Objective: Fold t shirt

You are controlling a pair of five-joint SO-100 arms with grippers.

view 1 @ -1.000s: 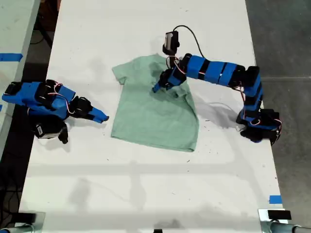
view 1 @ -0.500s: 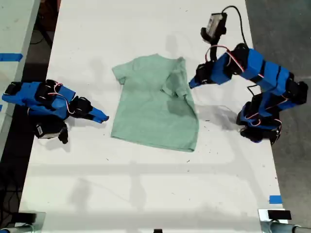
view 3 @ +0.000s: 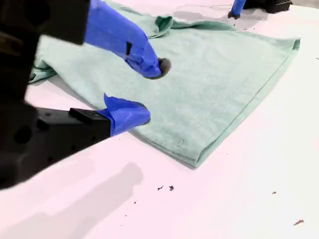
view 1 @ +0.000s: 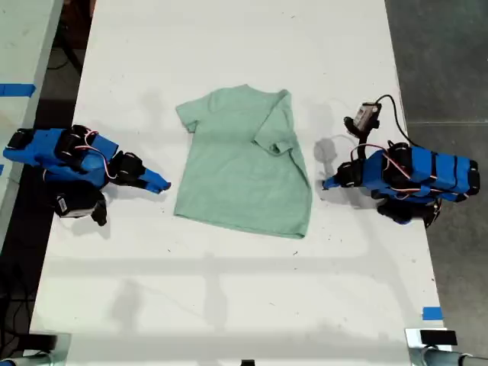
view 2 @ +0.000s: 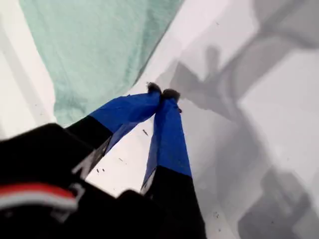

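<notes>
Shirt (view 1: 242, 164) lies flat mid-table (view 1: 229, 305), between the two arms. One sleeve, on the exterior view's right, is turned in over the chest; the other sleeve is spread and the body lies full length. I judge the fold barely begun: second sleeve and the body folds remain. My first gripper (view 2: 163, 92) sits on the table just beside the shirt's edge on the exterior view's right, jaws closed, tips touching, holding nothing. My second gripper (view 3: 146, 92), at the opposite side, stands with jaws parted and empty, near the hem.
</notes>
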